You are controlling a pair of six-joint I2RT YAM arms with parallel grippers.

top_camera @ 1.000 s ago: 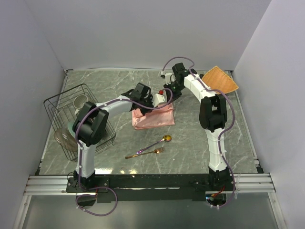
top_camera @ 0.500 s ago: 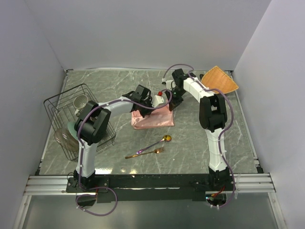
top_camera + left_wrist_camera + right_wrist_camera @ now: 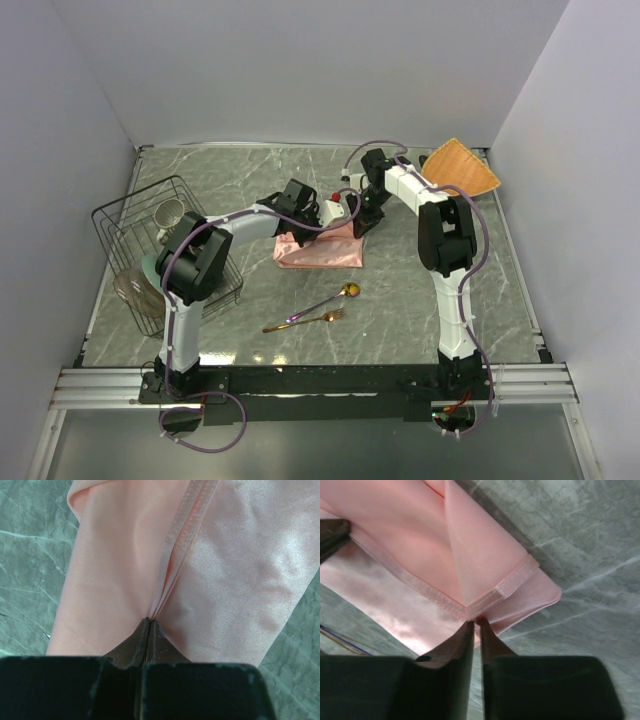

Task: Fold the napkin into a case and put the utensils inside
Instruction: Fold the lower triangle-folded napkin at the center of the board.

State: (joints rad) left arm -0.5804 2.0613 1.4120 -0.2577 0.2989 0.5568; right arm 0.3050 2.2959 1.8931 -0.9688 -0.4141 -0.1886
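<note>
Partway through the fold: napkin [image 3: 320,250] lying doubled at mid-worktop [image 3: 400,310], not yet a narrow case. Nearer the front edge, spoon [image 3: 326,300] and fork [image 3: 305,322], not yet tucked in. Low over the napkin, left hand [image 3: 149,623] clenched on its hem. At the hem corner, right hand [image 3: 474,621] with tips barely parted; gripping or released, impossible to tell.

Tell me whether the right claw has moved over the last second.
Yes. The right claw has come toward the table's near edge, away from the back wall and the woven mat, down to the napkin's far right corner.
</note>
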